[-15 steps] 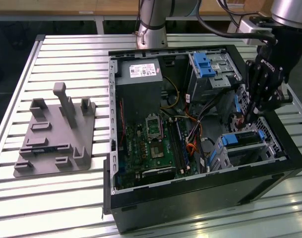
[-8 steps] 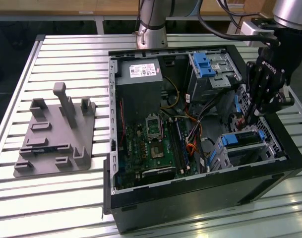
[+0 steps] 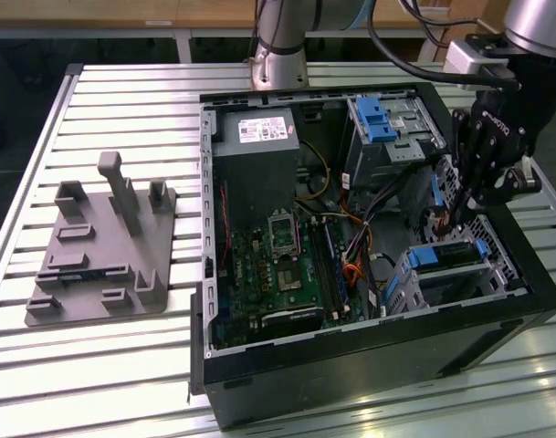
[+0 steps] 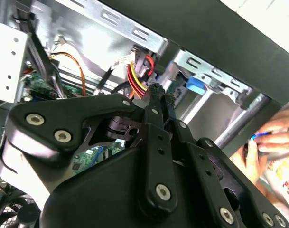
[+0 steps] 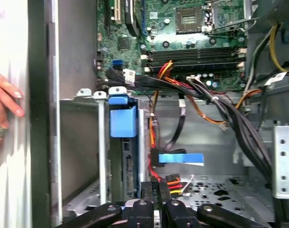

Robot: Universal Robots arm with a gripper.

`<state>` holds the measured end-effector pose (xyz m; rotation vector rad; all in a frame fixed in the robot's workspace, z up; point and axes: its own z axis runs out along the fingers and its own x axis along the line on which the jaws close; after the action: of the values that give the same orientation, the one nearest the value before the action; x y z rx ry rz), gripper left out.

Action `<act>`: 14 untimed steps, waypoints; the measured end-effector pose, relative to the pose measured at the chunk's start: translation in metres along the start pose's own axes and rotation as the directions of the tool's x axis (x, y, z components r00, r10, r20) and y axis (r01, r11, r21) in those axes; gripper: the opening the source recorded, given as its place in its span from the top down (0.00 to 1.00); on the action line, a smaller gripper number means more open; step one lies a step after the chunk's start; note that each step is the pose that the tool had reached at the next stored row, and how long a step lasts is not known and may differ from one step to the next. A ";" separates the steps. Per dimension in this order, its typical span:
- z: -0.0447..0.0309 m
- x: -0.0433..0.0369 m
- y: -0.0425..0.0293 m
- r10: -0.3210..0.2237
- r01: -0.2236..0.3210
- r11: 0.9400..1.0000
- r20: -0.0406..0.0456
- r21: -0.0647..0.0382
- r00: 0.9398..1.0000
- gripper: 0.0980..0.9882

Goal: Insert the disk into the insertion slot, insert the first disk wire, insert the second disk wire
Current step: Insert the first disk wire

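Arm (image 3: 540, 27) reaching down, claw (image 3: 457, 217) vertical, fingers (image 4: 156, 121) nearly closed

Quick count: one open PC case (image 3: 351, 365) on one slatted table (image 3: 122, 91), and one grey plastic jig (image 3: 95, 265) at the exterior view's left. Inside the case there's one motherboard (image 3: 268, 274), one power supply (image 3: 255, 182), one drive in a blue bracket (image 3: 439, 256) and a few separate blue parts (image 3: 376, 119). One robot arm (image 3: 279, 46), one gripper (image 3: 457, 217). One hand (image 5: 4, 102) in the first wrist view.

Blue-framed disk (image 3: 439, 255) seated in insertion slot (image 3: 498, 260)
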<state>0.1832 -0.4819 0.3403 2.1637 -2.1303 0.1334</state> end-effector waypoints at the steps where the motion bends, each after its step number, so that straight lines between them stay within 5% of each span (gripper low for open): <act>1: 0.0000 0.0000 -0.0001 -0.005 0.005 1.000 0.009 0.001 1.000 0.92; 4: 0.0000 0.0006 -0.0002 -0.013 0.013 1.000 0.022 0.002 1.000 0.92; 14: 0.0014 0.0110 -0.0001 -0.017 0.017 1.000 0.038 0.003 0.999 0.92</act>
<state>0.1834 -0.4929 0.3404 2.2027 -2.1323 0.0951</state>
